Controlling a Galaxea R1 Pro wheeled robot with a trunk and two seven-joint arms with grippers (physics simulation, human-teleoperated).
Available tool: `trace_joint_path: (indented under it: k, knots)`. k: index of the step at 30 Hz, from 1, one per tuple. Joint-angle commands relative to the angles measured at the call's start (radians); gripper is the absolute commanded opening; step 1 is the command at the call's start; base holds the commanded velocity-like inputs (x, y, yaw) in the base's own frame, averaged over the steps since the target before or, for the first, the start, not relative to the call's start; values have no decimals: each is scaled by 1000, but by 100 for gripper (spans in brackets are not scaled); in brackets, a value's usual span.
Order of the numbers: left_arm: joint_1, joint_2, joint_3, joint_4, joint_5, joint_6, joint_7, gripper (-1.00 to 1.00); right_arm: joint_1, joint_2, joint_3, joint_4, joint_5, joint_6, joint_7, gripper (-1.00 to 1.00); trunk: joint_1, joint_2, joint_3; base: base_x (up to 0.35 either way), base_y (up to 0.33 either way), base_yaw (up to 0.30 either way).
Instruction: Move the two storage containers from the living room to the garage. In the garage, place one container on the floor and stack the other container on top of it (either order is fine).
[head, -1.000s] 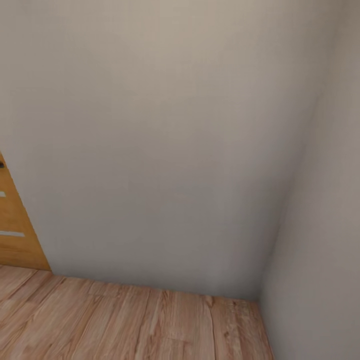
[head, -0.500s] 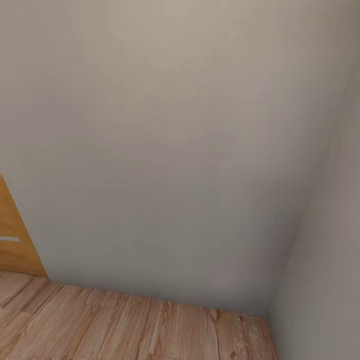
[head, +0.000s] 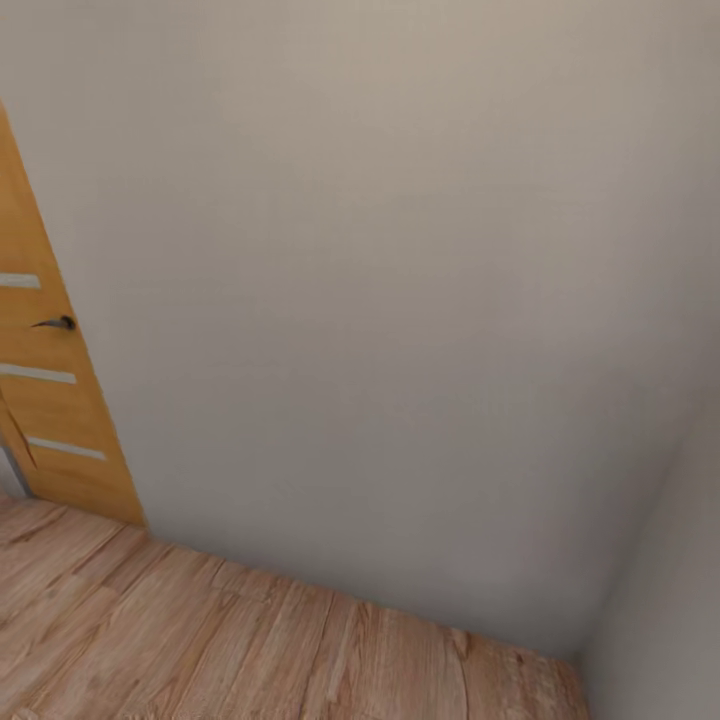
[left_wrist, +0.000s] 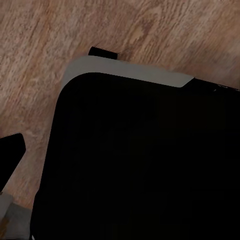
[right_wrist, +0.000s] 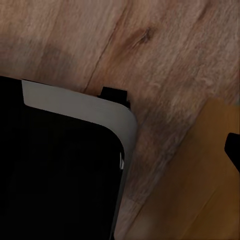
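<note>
The two storage containers are out of view, and so is the garage. The head view faces a plain beige wall (head: 380, 300) meeting light wood plank floor (head: 200, 640) in a room corner. In the left wrist view a dark fingertip (left_wrist: 11, 150) pokes in at the edge, above wood planks. A similar dark tip (right_wrist: 233, 150) shows at the edge of the right wrist view. Nothing is seen between the fingers in either view.
An orange-brown wooden door (head: 40, 400) with a dark lever handle (head: 55, 323) stands at the left of the wall. A second wall (head: 670, 620) closes the corner at the right. My black, grey-edged base (left_wrist: 140, 165) (right_wrist: 55, 175) sits over the floor.
The whole head view has shifted, so the camera has turned: the door now reaches further into the picture with its handle showing, and the corner has slid to the right.
</note>
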Motion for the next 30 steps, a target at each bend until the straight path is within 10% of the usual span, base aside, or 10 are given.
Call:
trace_joint_path:
  k: [1,30]
  knots:
    - [0,0,0,0,5,-3,1,100,-1,0,6,3,6,-6,0,100,0,-1,-1,0,0,272]
    - [0,0,-1,0,5,-3,0,100,-1,1,6,3,5,-6,0,100,0,-1,-1,0,0,273]
